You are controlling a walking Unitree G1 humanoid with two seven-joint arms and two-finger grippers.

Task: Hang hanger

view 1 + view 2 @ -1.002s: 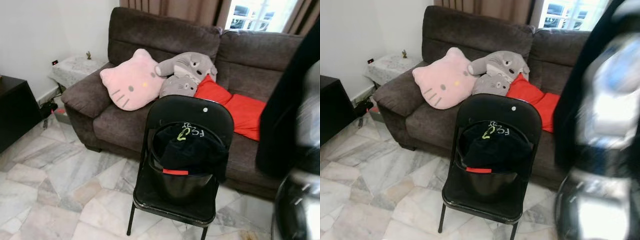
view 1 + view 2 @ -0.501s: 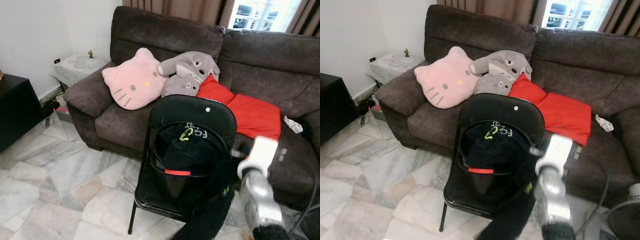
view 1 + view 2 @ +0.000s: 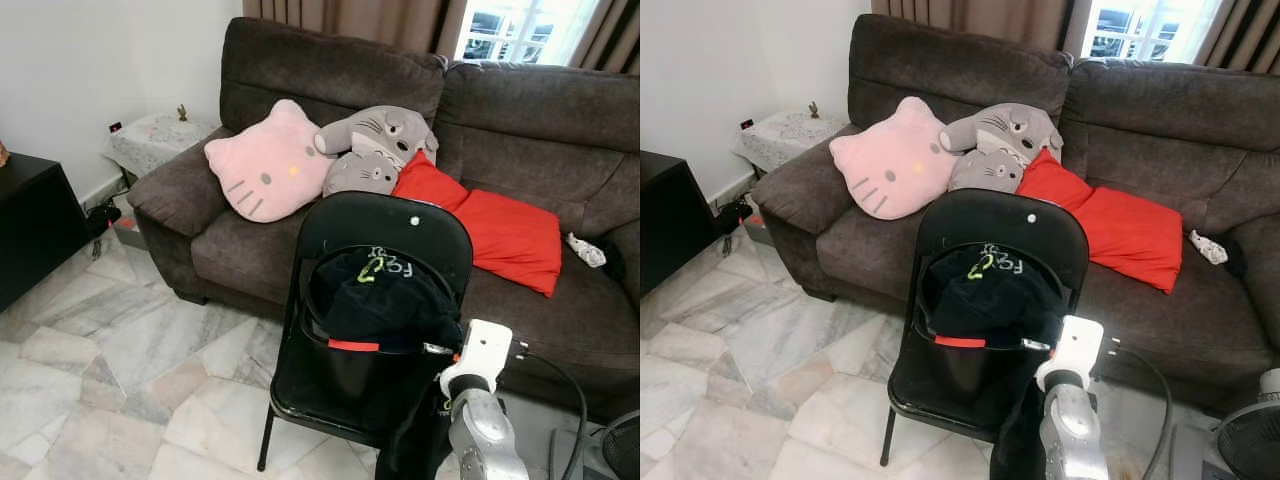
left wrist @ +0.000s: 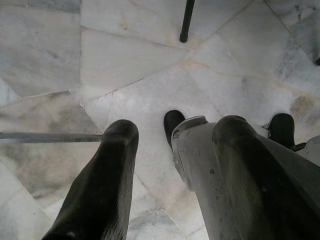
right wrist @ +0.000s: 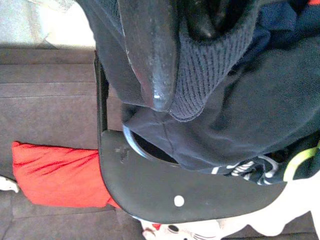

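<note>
Where the task's thing is: a hanger cannot be told apart with certainty from the dark cloth. What is held is a dark navy garment with a ribbed cuff (image 5: 240, 110), which hangs at 5 o'clock from the chair's middle.
Right gripper (image 5: 180, 65): it is clenched on the ribbed cuff of the navy garment, close to the chair back, in front of the seat's right corner.
Left gripper (image 4: 177, 127): its fingers are spread with nothing between them, and they point down at the pale marble tiled floor (image 3: 120, 340). This arm hangs idle.
Chair: a black metal folding chair (image 3: 385, 215) stands in the centre, with the brown fabric sofa (image 3: 520, 130) at 12 o'clock behind it.
Bucket: a round black plastic bucket (image 3: 350, 375) stands on the seat, filled with a pile of dark clothes with green and white print (image 3: 375, 290).
Risk, slipping: only thick soft knit seems to be pinched, so the garment could slide out and fall to the floor.
Risk, snagging: the hanging cloth lies beside the bucket rim and the seat edge. If it is lifted quickly, the bucket could be pulled off the seat.
Risk, no rail: a place for hanging cannot be made out, so a turn with the trailing cloth could catch the chair.
</note>
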